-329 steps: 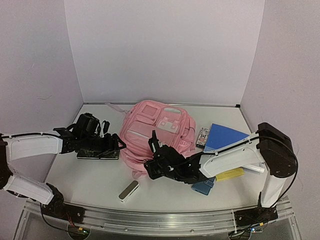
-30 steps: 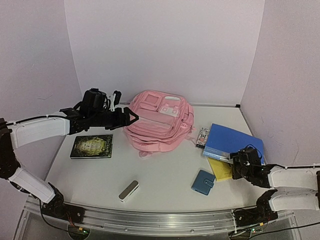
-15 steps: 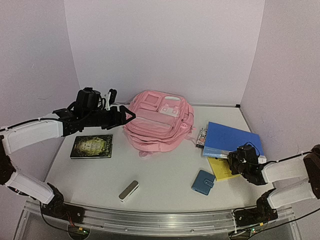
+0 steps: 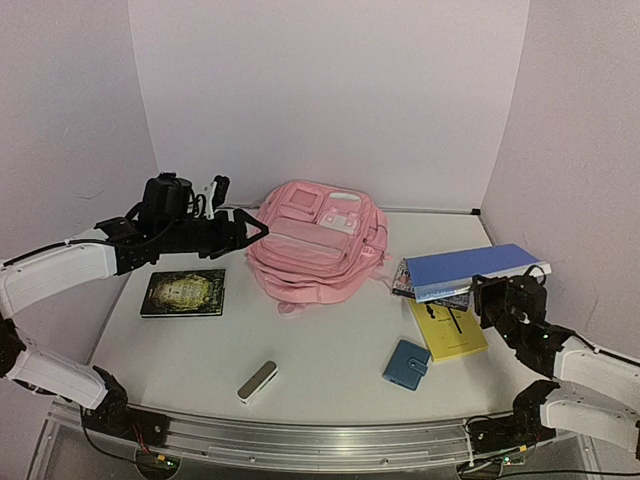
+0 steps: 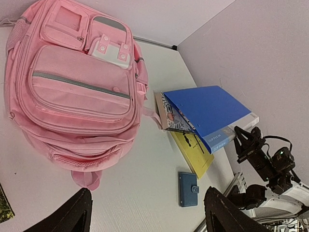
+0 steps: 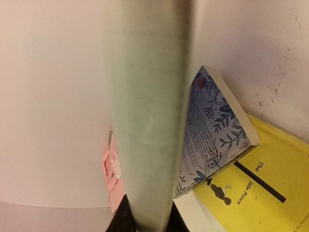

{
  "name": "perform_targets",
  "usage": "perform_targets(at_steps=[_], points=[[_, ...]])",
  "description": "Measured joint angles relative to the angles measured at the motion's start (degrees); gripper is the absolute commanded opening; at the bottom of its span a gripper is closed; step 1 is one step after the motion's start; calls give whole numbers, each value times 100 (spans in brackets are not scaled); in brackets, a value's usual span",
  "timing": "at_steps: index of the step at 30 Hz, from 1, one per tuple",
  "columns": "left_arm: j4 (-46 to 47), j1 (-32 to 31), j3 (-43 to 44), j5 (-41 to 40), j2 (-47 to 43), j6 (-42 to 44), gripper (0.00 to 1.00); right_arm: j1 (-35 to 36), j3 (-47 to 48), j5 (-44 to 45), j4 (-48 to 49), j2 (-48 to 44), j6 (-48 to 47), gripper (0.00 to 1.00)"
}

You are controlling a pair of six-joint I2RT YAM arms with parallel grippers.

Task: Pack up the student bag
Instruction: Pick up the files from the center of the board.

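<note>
Fingers of your right hand pinch the edge of the blue folder at 3 o'clock. Your left hand hangs spread wide at 9 o'clock of the student bag, lying at 12 o'clock on the table.

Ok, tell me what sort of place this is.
Probably a robot lab test cell: bare lilac walls around a white table, arms bolted to a metal rail, staged student bag and blue folder.

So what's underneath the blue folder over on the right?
A floral-covered book leans under the blue folder, its corner over a yellow book. The folder covers the rest of both, so anything further in is hidden.
</note>
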Motion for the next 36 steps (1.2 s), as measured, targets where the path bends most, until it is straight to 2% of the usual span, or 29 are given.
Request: perform_targets(at_steps=[4, 10, 19, 25, 28, 36], points=[[-76, 0, 0, 154, -95, 1, 81, 0, 589, -349, -341, -88, -867, 3], [-58, 17, 2, 570, -130, 0, 81, 0, 1672, -1385, -541, 109, -2053, 1], [212, 63, 2, 1694, -130, 7, 85, -4, 2843, -3998, -642, 755, -3385, 4], [348, 63, 2, 2059, -130, 48, 87, -2, 3014, -5669, -565, 1049, -3613, 1], [348, 63, 2, 2075, -130, 38, 98, 0, 3073, -6329, -477, 1163, -3605, 1], [453, 63, 50, 2561, -63, 57, 100, 72, 3164, -7281, 1, 1257, -3489, 2]])
